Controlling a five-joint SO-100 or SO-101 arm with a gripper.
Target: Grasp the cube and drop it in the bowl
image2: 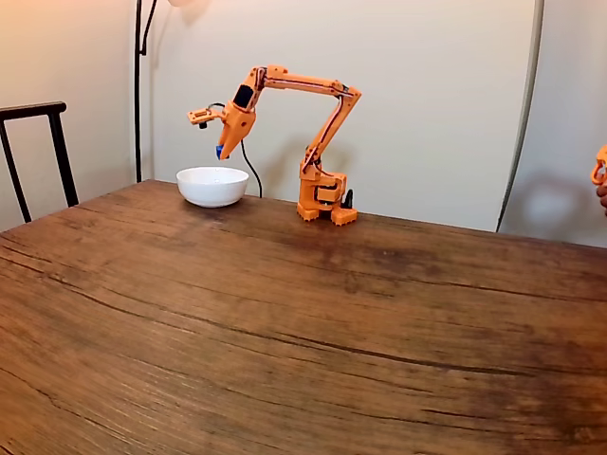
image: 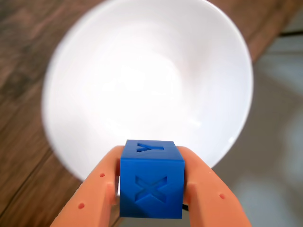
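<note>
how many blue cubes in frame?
1. The cube is held between the orange jaws above the white bowl; in the fixed view it shows at the arm's tip.

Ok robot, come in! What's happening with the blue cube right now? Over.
End effector shut on cube. Cube held in the air above the white bowl. Nothing between cube and bowl.

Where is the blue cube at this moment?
The cube is clamped in the tool, above the white bowl near the table's far left in the fixed view.
</note>
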